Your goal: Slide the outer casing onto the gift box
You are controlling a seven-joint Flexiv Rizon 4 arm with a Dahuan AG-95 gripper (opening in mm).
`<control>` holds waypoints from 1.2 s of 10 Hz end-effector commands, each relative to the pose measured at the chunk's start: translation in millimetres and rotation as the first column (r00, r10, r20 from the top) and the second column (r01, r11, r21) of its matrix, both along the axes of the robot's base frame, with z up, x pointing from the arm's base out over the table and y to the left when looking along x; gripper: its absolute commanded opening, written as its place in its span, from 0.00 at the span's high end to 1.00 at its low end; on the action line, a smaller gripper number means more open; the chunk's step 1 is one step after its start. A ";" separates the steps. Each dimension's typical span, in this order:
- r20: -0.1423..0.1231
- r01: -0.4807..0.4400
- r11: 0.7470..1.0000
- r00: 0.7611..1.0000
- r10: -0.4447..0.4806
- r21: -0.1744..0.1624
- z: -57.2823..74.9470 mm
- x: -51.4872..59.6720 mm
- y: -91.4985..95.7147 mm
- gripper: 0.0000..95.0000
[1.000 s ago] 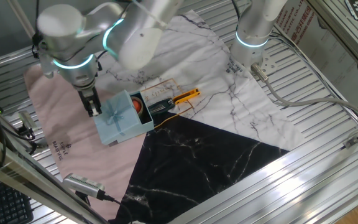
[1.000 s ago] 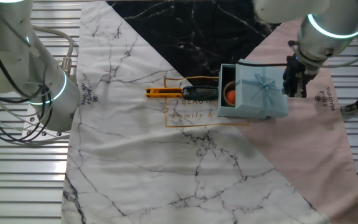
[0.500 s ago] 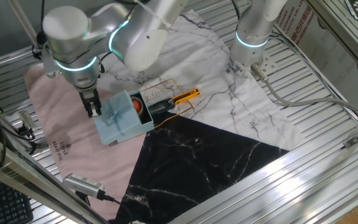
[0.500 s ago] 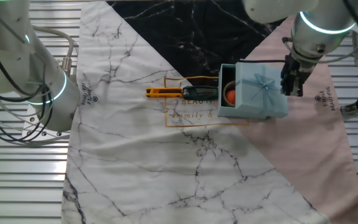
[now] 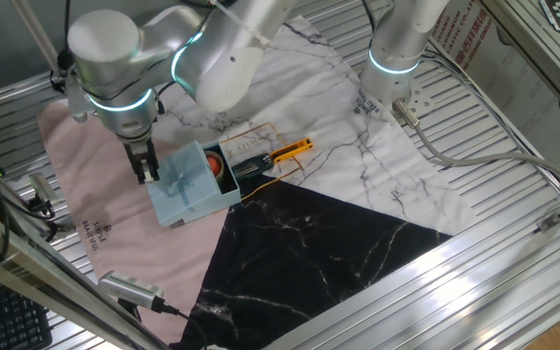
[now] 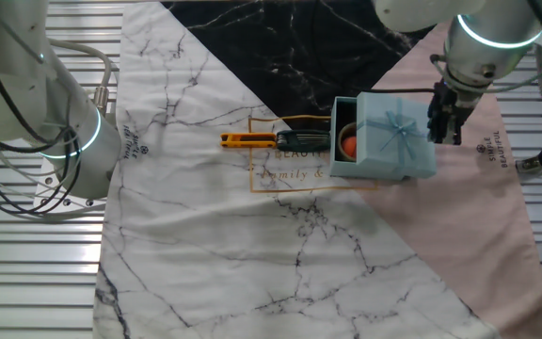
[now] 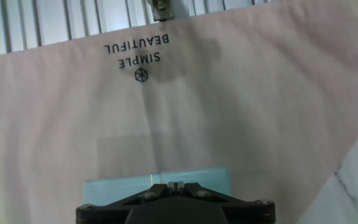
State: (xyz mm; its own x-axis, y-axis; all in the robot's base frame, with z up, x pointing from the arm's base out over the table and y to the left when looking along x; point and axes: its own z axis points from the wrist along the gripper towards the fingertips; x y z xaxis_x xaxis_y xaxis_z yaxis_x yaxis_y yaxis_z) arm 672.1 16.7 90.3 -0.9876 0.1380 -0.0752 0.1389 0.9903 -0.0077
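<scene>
The outer casing is a pale blue sleeve with a ribbon bow on top, lying on the pink cloth. It sits partly over the gift box, whose dark teal end and orange-red round piece show at the open side. Both also show in the other fixed view, the casing and the box. My gripper stands upright at the casing's closed far end, opposite the box, fingers shut together and empty, against or very close to the edge. In the hand view the shut gripper points down beside the pale blue casing.
A black tool with a yellow-orange handle lies just beyond the box's open end. A second robot arm base stands at the back. Pink, white-marble and black-marble cloths cover the slatted metal table. Cables and a small device lie at the front left.
The arm's upper links shifted slightly a second ago. The gripper, casing and box stand almost where they were.
</scene>
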 end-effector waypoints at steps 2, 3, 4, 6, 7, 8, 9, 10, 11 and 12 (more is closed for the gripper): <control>-0.008 -0.016 1.000 1.000 0.016 0.006 -6.7 16.3 2.2 1.00; -0.012 -0.018 1.000 1.000 0.018 0.008 -7.8 20.4 3.3 1.00; -0.015 -0.021 1.000 1.000 0.021 0.010 -10.4 25.3 3.7 1.00; -0.023 -0.031 0.999 0.999 0.031 0.017 -16.2 34.9 2.7 1.00; -0.022 -0.034 0.999 0.999 0.034 0.017 -17.8 37.3 2.2 1.00; -0.025 -0.035 0.999 0.999 0.036 0.020 -19.4 40.2 2.3 1.00; -0.025 -0.033 0.999 0.999 0.034 0.022 -20.3 41.9 3.2 1.00; -0.028 -0.033 0.999 0.999 0.033 0.023 -21.6 44.0 4.1 1.00; -0.033 -0.030 0.999 0.999 0.031 0.027 -23.4 46.7 5.5 1.00; -0.037 -0.031 0.999 0.999 0.032 0.029 -24.9 48.8 5.3 1.00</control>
State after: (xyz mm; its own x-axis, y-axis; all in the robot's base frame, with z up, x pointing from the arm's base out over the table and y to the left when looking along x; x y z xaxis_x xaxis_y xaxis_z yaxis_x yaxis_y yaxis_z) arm 719.1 21.1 65.3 -0.9934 0.1089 -0.0359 0.1084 0.9940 0.0141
